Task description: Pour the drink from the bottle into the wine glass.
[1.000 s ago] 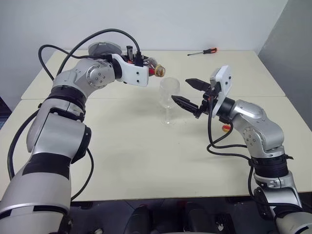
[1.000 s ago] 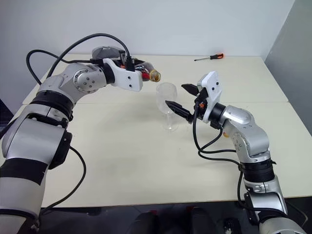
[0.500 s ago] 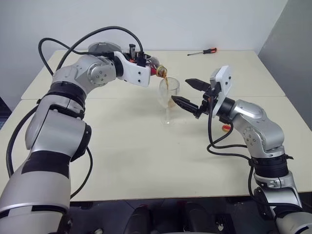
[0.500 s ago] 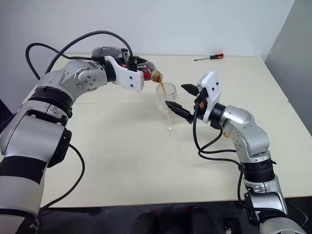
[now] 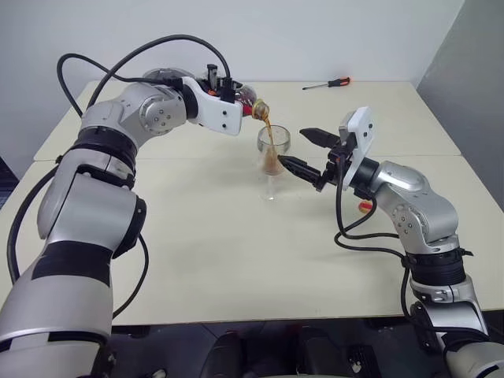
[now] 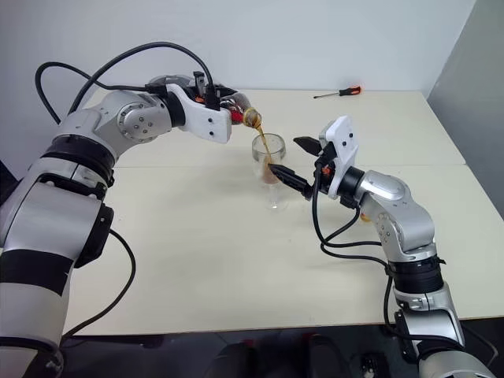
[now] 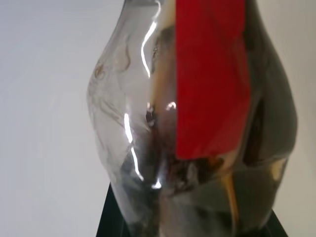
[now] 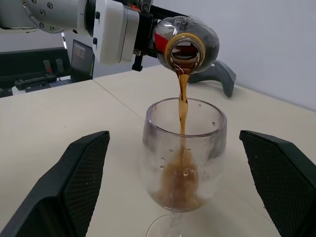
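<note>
The clear bottle (image 5: 250, 105) with its red label (image 7: 210, 74) lies tilted on its side in my left gripper (image 5: 236, 99), which is shut on its body. Its open mouth (image 8: 184, 50) hangs just above the wine glass (image 5: 272, 157). A thin brown stream of the drink (image 8: 183, 101) falls into the bowl, where a shallow pool (image 8: 177, 186) has gathered. The glass stands upright on the table. My right gripper (image 5: 292, 146) is open, one finger (image 8: 74, 182) on each side of the bowl, apart from it.
A screwdriver (image 5: 328, 83) with a red handle lies at the table's far edge. A small red object (image 5: 365, 207) sits on the table under my right forearm. A dark grey object (image 8: 217, 79) rests behind the bottle. A seam (image 5: 197, 158) runs across the table.
A second ago the glass was empty and nothing flowed. The bottle's mouth has come over the rim, and the drink now streams out and gathers in the bowl. My right gripper has kept still.
</note>
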You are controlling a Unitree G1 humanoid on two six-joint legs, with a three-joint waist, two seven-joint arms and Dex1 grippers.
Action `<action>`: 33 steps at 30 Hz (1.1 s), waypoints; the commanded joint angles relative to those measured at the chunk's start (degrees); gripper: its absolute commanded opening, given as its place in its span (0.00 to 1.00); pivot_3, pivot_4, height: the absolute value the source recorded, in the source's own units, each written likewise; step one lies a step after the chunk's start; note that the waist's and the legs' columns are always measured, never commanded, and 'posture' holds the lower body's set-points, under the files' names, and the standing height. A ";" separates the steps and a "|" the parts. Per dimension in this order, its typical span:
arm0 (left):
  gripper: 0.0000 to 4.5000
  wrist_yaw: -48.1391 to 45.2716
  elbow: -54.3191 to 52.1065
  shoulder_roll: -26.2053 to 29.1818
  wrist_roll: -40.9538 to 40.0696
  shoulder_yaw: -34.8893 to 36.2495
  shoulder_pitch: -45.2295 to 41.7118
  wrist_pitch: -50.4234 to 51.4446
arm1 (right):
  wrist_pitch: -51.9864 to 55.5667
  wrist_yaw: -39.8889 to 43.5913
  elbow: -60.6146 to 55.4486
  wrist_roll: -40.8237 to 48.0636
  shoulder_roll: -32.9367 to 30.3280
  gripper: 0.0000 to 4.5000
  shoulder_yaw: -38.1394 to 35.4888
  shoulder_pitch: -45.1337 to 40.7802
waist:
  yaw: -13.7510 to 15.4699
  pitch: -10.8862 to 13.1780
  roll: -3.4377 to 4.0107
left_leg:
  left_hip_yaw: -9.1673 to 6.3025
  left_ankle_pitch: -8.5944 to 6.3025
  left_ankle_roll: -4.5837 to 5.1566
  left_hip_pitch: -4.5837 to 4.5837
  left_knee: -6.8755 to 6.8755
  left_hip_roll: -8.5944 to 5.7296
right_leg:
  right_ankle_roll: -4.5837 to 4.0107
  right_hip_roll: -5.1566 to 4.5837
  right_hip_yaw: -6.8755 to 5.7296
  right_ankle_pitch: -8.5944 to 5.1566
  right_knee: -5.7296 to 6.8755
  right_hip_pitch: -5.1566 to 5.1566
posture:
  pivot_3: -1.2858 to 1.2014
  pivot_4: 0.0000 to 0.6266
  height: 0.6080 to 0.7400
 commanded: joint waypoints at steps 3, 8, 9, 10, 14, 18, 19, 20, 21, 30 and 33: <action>0.19 1.42 -0.14 1.41 -0.05 0.08 -3.25 -0.34 | -1.75 0.49 -0.46 -0.28 -0.26 1.00 -0.89 -1.88 | 0.00 0.00 0.00 | 0.00 0.00 0.00 0.00 0.00 0.00 | 0.00 0.00 -0.01 0.00 0.00 0.00 | 0.52 0.24 1.00; 0.19 1.49 0.05 1.53 0.24 -0.17 -3.67 -0.27 | -1.94 0.56 -0.19 -0.26 -0.23 1.00 -0.93 -2.01 | 0.00 0.00 0.00 | 0.00 0.00 0.00 0.00 0.00 0.00 | 0.00 0.00 -0.01 0.00 0.00 0.00 | 0.52 0.24 1.00; 0.19 1.51 0.07 1.56 0.31 -0.21 -3.75 -0.23 | -1.98 0.57 -0.12 -0.26 -0.24 1.00 -0.93 -2.02 | 0.00 0.00 0.00 | 0.00 0.00 0.00 0.00 0.00 0.00 | 0.00 0.00 0.00 0.00 0.00 0.00 | 0.52 0.24 1.00; 0.19 1.58 0.08 1.59 0.42 -0.27 -3.85 -0.22 | -2.02 0.57 -0.07 -0.26 -0.23 1.00 -0.94 -2.03 | 0.00 0.00 0.00 | 0.00 0.00 0.00 0.00 0.00 0.00 | 0.00 0.00 -0.01 0.00 0.00 0.00 | 0.52 0.24 1.00; 0.19 1.77 0.11 1.64 0.67 -0.43 -4.02 -0.34 | -2.13 0.67 0.01 -0.24 -0.28 1.00 -0.85 -1.97 | 0.00 0.00 0.00 | 0.00 0.00 0.00 0.00 0.00 0.00 | 0.00 0.00 0.00 0.00 0.00 0.00 | 0.52 0.24 1.00; 0.19 1.94 0.12 1.73 0.86 -0.68 -4.10 -0.49 | -2.14 0.65 -0.08 -0.24 -0.31 1.00 -0.84 -1.88 | 0.00 0.00 0.00 | 0.00 0.00 0.00 0.00 0.00 0.00 | 0.00 0.00 0.00 0.00 0.01 0.00 | 0.52 0.24 1.00; 0.19 2.06 0.16 1.77 0.99 -0.79 -4.13 -0.45 | -2.15 0.63 -0.08 -0.26 -0.30 1.00 -0.82 -1.88 | 0.00 0.00 0.00 | 0.00 0.00 0.00 0.00 0.00 0.00 | 0.00 0.00 0.00 0.00 0.01 0.00 | 0.52 0.24 1.00; 0.19 2.15 0.19 1.80 1.10 -0.89 -4.17 -0.41 | -2.17 0.62 -0.07 -0.28 -0.29 1.00 -0.81 -1.88 | 0.00 0.00 0.00 | 0.00 0.00 0.00 0.00 0.00 0.00 | 0.00 0.00 0.00 0.00 0.01 0.00 | 0.52 0.24 1.00; 0.19 2.15 0.21 1.79 1.12 -0.93 -4.21 -0.42 | -2.19 0.65 -0.04 -0.29 -0.29 1.00 -0.79 -1.88 | 0.00 0.00 0.00 | 0.00 0.00 0.00 0.00 0.00 0.00 | 0.00 0.00 0.00 0.00 0.01 0.00 | 0.52 0.24 1.00; 0.19 2.30 0.43 1.85 1.47 -1.55 -4.67 -0.32 | -2.48 0.70 0.27 -0.41 -0.21 1.00 -0.76 -1.87 | 0.00 0.00 0.00 | 0.00 0.00 0.00 0.00 0.01 0.00 | 0.00 0.00 0.00 0.00 0.01 0.00 | 0.52 0.24 1.00; 0.19 2.49 0.45 1.97 1.55 -1.74 -4.89 -0.30 | -2.77 0.95 0.33 -0.67 -0.40 1.00 -0.57 -1.86 | 0.00 0.00 0.00 | 0.01 0.00 0.00 0.00 0.01 0.00 | 0.00 0.00 0.00 0.00 0.01 0.00 | 0.52 0.24 1.00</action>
